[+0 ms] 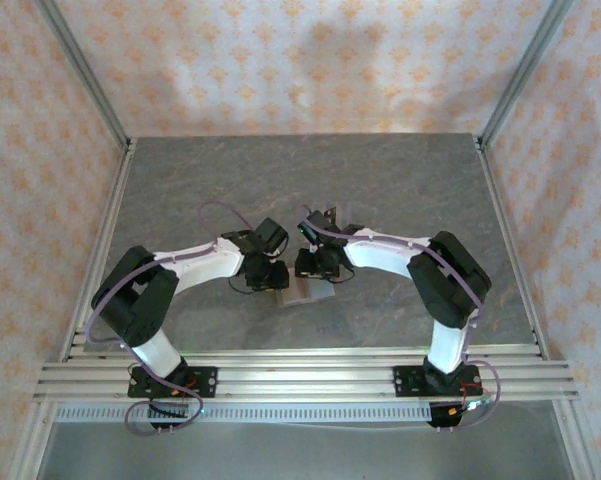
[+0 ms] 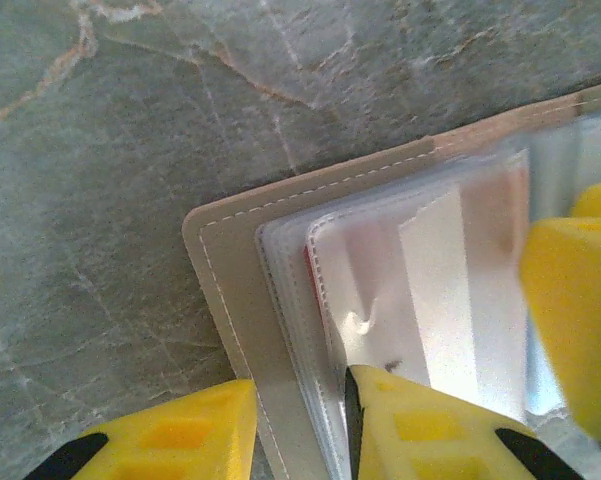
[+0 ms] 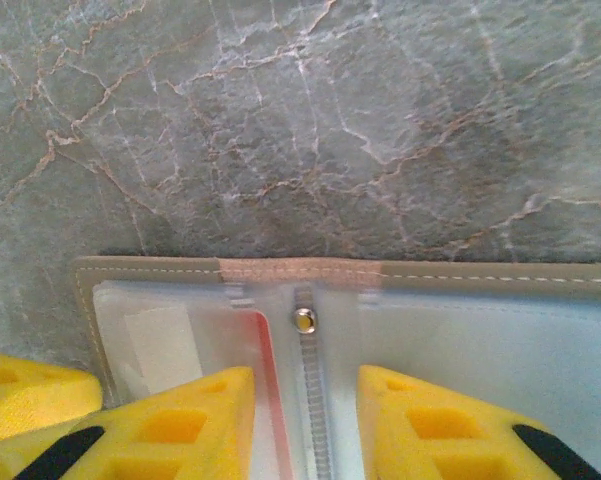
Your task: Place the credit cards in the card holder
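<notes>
The card holder (image 1: pixel 307 292) lies open and flat on the table between my two grippers. Its taupe cover (image 2: pixel 230 260) frames clear sleeves. A red credit card (image 2: pixel 309 265) sits inside a sleeve, with just its edge showing. My left gripper (image 2: pixel 300 388) is open and low over the holder's corner, one finger over the table and the other on the sleeves. My right gripper (image 3: pixel 305 378) is open and straddles the spine and its snap stud (image 3: pixel 303 320). The red credit card's edge (image 3: pixel 268 360) runs just left of that spine.
The grey marbled table (image 1: pixel 310 180) stretches away behind the holder. Metal frame posts and patterned walls close it in on three sides. The two grippers are very close: a right fingertip (image 2: pixel 570 300) shows in the left wrist view and a left fingertip (image 3: pixel 20 395) in the right.
</notes>
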Controlling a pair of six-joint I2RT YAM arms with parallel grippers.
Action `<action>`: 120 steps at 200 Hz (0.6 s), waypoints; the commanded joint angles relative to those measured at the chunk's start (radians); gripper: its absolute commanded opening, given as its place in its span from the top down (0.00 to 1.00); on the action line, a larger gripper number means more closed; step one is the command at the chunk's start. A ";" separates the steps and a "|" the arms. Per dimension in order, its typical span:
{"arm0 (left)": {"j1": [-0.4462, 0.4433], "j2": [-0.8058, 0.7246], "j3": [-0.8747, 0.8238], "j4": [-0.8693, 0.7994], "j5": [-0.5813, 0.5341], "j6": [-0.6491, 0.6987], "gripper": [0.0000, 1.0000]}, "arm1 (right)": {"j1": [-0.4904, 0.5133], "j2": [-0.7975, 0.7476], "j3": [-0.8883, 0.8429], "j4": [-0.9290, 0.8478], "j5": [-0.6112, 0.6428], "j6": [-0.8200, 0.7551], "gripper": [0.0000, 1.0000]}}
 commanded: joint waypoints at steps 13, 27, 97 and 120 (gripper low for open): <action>0.003 0.030 -0.005 0.003 -0.045 0.015 0.74 | 0.004 -0.045 0.037 -0.114 0.141 -0.073 0.68; 0.002 0.028 -0.018 0.008 -0.052 0.012 0.75 | 0.004 -0.042 0.048 -0.142 0.178 -0.094 0.68; -0.001 0.021 -0.042 0.020 -0.053 0.006 0.76 | 0.004 0.019 0.081 -0.186 0.248 -0.147 0.68; 0.000 0.020 -0.044 0.023 -0.054 0.004 0.76 | 0.004 0.030 0.059 -0.176 0.251 -0.143 0.70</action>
